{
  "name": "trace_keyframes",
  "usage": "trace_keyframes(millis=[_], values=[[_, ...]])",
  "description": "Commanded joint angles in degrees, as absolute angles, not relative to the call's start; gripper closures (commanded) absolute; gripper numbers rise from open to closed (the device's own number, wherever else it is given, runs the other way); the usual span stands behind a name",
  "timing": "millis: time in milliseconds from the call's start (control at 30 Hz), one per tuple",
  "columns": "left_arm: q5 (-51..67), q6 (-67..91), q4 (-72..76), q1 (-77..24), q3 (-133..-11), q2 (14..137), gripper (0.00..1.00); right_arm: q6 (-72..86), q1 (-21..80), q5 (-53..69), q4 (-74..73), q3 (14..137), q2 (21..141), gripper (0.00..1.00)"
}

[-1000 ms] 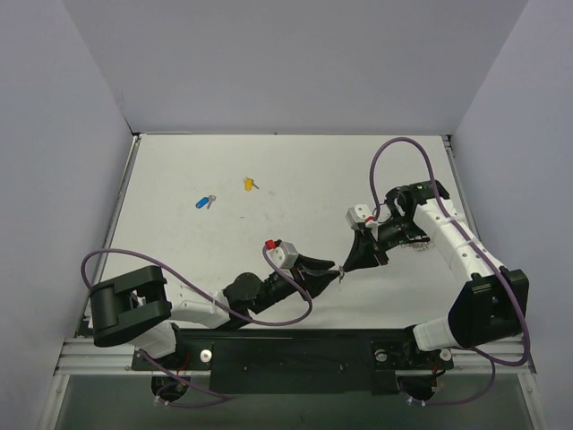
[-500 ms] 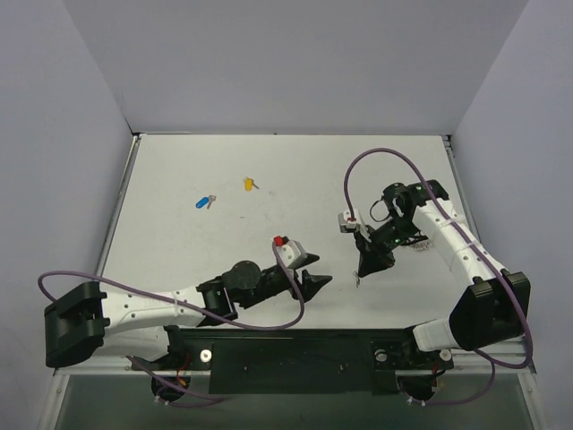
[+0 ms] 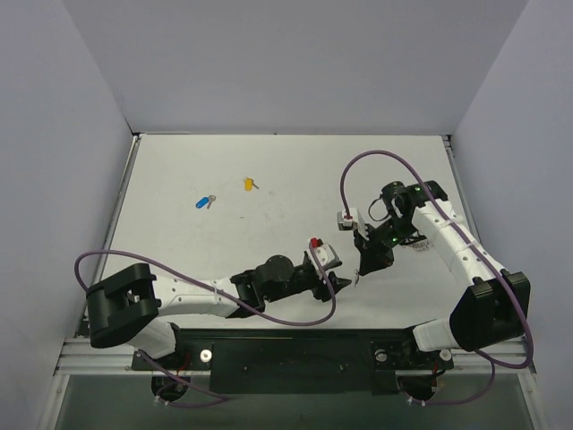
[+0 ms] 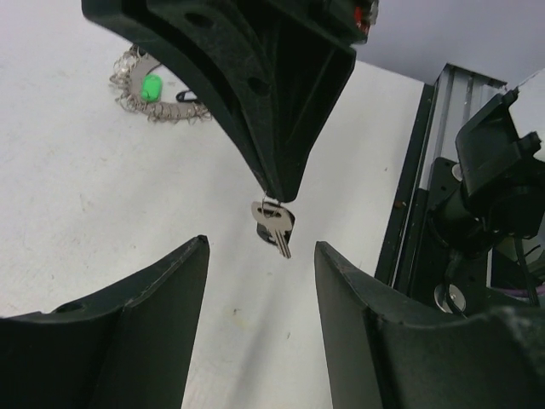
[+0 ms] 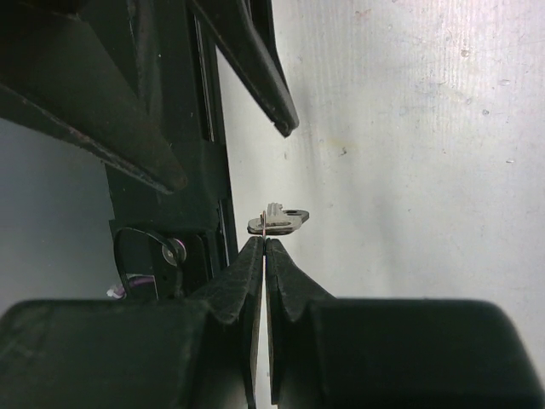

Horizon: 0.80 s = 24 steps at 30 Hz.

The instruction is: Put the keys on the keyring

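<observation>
Silver key (image 4: 274, 223) at right claw (image 5: 265, 244) tip

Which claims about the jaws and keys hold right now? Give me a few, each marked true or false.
1. The right jaws are shut on a thin ring with a silver key hanging from it. True.
2. The left jaws grip that key. False: they stand open on either side of it, not touching.
3. The blue key and yellow key lie on the table. True.
4. The green key sits beside the blue one. False: it lies on a chain pile near the right arm.
</observation>
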<state>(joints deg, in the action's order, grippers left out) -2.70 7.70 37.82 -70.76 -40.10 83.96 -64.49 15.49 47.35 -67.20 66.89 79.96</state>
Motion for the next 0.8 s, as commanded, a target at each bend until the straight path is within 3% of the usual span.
trace_keyframes(millis=[0,100,200,267,767], values=[[1.65,5.37,50.52,-70.23,-38.68,85.34,0.38,-64.6,16.08,47.99,-69.43,66.09,77.87,1.0],[3.77,3.43,55.27,-68.83,-37.18,86.22,0.45,-66.17,16.17,48.51,-70.4,66.09,77.78,1.0],[8.68,4.65,55.63,-67.07,-37.79,87.71,0.58,-67.41,16.26,49.39,-71.1,66.18,77.52,1.0],[10.45,5.36,55.99,-66.36,-38.41,88.59,0.61,-68.11,16.26,49.75,-71.37,66.01,77.43,1.0],[12.57,7.03,57.66,-66.27,-41.48,92.46,0.61,-68.64,16.79,50.27,-71.54,65.92,77.34,1.0]])
